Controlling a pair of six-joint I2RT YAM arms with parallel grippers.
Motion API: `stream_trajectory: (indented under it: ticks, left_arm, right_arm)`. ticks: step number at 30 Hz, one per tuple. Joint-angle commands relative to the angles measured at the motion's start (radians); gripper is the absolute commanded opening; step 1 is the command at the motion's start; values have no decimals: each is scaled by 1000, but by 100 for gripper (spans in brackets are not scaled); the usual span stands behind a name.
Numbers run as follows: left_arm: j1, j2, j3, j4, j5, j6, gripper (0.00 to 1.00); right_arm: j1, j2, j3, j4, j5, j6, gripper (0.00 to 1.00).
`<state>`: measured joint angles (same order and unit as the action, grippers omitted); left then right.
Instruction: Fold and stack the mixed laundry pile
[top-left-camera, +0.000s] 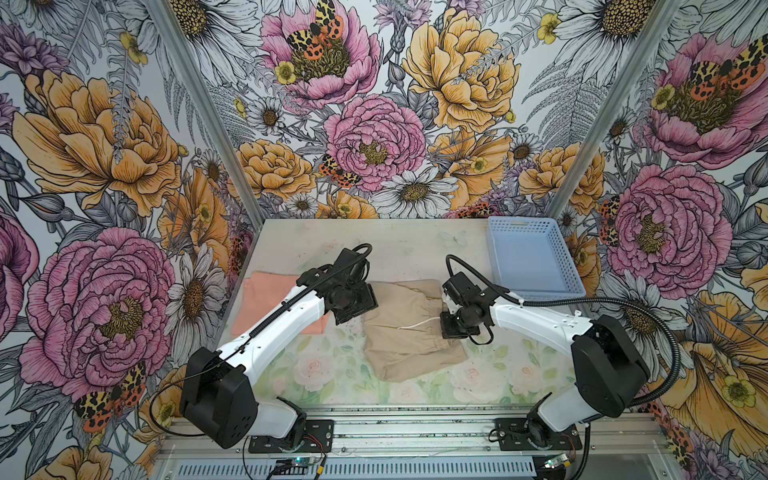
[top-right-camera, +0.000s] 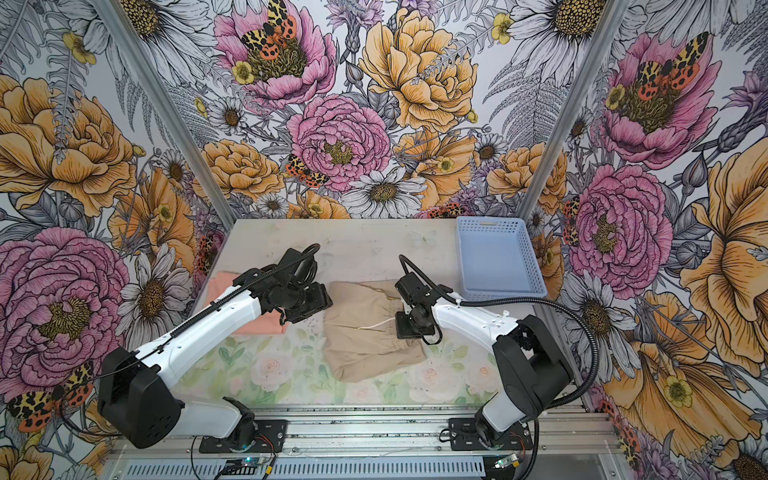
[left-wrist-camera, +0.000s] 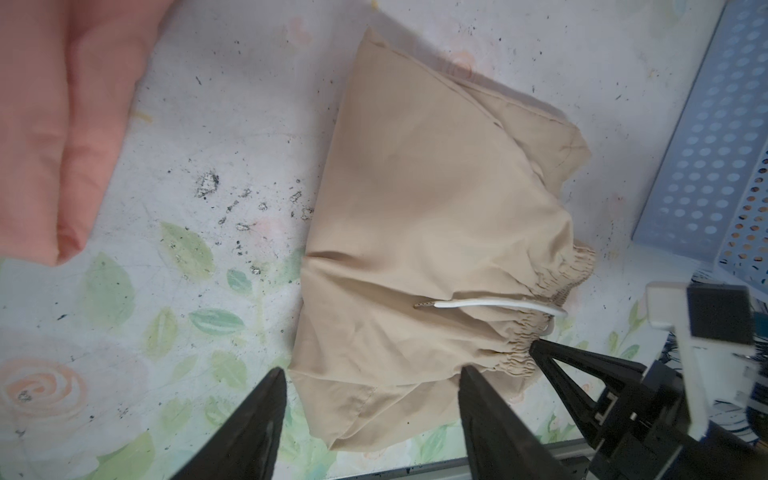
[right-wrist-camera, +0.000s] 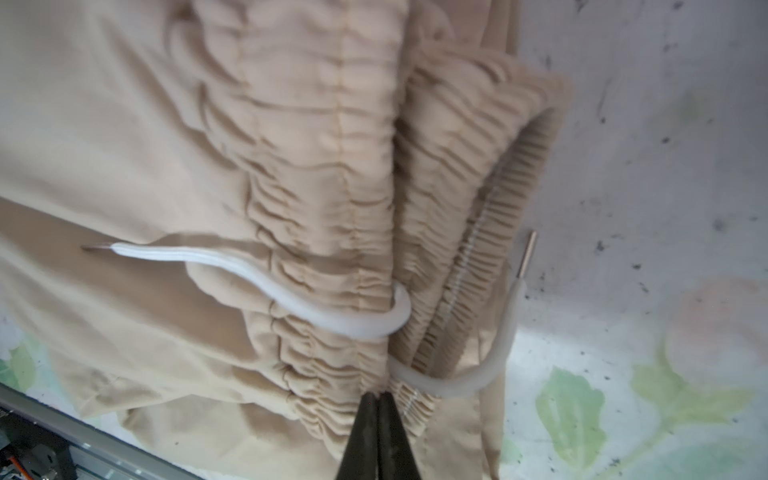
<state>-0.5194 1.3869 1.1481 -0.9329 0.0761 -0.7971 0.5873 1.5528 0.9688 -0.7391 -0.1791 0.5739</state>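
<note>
The peach T-shirt (top-left-camera: 266, 299) lay folded at left, seemingly 1 of 2 done, while the beige shorts (top-left-camera: 399, 345) sat mid-table only partly folded, right gripper (right-wrist-camera: 378, 399) pinching their waistband (right-wrist-camera: 316, 166), left gripper (left-wrist-camera: 372, 370) spread, stacking undone.

We observed floral wallpaper on all three walls (top-left-camera: 374, 104); the worn tabletop (top-left-camera: 332, 365) bore pale roses, with aluminium rails (top-left-camera: 415, 419) along its front.

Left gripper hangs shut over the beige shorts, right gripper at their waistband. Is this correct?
No: the left gripper is open, jaws wide apart, as the left wrist view shows. The beige shorts and the right gripper at their waistband are as stated.
</note>
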Motion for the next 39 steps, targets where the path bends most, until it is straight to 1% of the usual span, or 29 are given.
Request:
stream_trajectory:
  ticks: [1, 3, 7, 11, 15, 19, 23, 28, 31, 36, 39]
  left_arm:
    - [7, -20, -23, 38, 22, 9, 67]
    - [7, -21, -30, 42, 22, 14, 67]
    - [7, -30, -45, 55, 23, 22, 67]
    - [7, -36, -61, 73, 28, 30, 68]
    - [7, -34, -70, 84, 31, 33, 68]
    - [8, -32, -75, 86, 33, 38, 68]
    - [11, -39, -89, 92, 32, 35, 68]
    - [16, -46, -105, 98, 34, 32, 68]
    - [17, -48, -111, 99, 36, 33, 68]
    - [18, -44, -114, 105, 38, 32, 68]
    - [19, -45, -116, 108, 39, 30, 68]
  right_arm:
    - [-17, -8, -9, 24, 10, -12, 6]
    - [-36, -39, 2, 24, -19, -10, 9]
    - [-86, -104, 40, 23, -89, -2, 21]
    - [-128, -97, 76, 27, -97, -23, 25]
    - [-158, -37, 99, 93, -140, -43, 26]
    - [-162, 38, 122, 142, -181, -48, 27]
    - [-161, 77, 119, 175, -183, -48, 30]
    - [-163, 95, 109, 185, -166, -59, 33]
    - [-163, 110, 95, 217, -189, -52, 34]
    - [-162, 145, 83, 261, -228, -44, 33]
    - [-163, 142, 78, 277, -238, -37, 31]
